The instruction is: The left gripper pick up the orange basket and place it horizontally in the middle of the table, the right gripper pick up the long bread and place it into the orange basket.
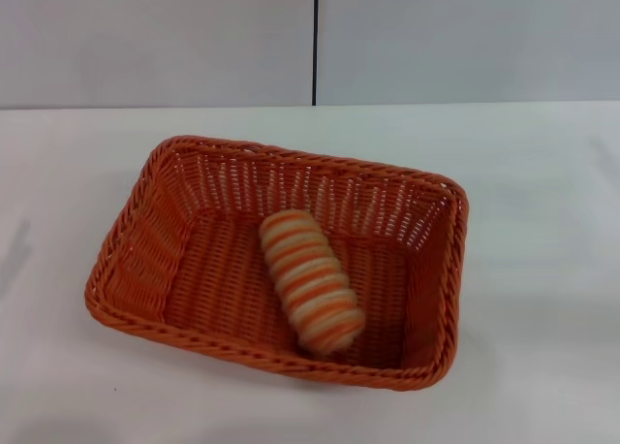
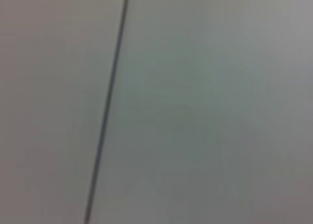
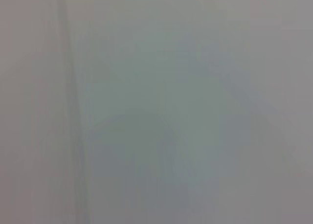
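Note:
The orange basket lies lengthwise across the middle of the white table in the head view, slightly turned. Inside it rests the long bread, cream with orange-brown stripes, lying diagonally on the basket floor toward the near right. Neither the left gripper nor the right gripper shows in any view. Both wrist views show only a plain pale surface; the left wrist view also has a thin dark line running across it.
A pale wall with a dark vertical seam stands behind the table's far edge. Bare tabletop surrounds the basket on all sides.

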Controlling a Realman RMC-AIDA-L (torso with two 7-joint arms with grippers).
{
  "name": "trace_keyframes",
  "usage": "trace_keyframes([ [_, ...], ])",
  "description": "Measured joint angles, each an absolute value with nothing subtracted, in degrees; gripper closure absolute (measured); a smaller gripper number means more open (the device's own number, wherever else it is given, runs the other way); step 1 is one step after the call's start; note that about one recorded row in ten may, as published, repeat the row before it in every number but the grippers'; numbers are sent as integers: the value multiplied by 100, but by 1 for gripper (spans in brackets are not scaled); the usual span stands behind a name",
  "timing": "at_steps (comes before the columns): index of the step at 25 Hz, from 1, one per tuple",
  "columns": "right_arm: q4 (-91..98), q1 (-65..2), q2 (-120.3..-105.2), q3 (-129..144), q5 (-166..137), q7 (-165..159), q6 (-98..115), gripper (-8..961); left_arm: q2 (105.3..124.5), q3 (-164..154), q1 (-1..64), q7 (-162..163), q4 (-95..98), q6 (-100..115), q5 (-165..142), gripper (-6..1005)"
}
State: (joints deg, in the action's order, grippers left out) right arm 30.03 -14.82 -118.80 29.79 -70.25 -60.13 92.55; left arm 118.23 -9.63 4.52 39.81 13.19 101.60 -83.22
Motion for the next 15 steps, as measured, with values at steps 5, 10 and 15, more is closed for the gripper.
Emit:
trace_keyframes([
  [5,1596,-1663,-11896,1908,-6944,-4301,9201,288,11835,-471,414,3790,1104,10159,-8324,172],
  [10,1121,-1748,-11895,1457,-6935,-3531,9253,288,11835,-294,412,3245,737,10142,-8324,172],
  [15,1119,-1870,-11886,1450,-6932,-3535,9276,288,11840,-266,375,3224,648,10115,-8323,172],
])
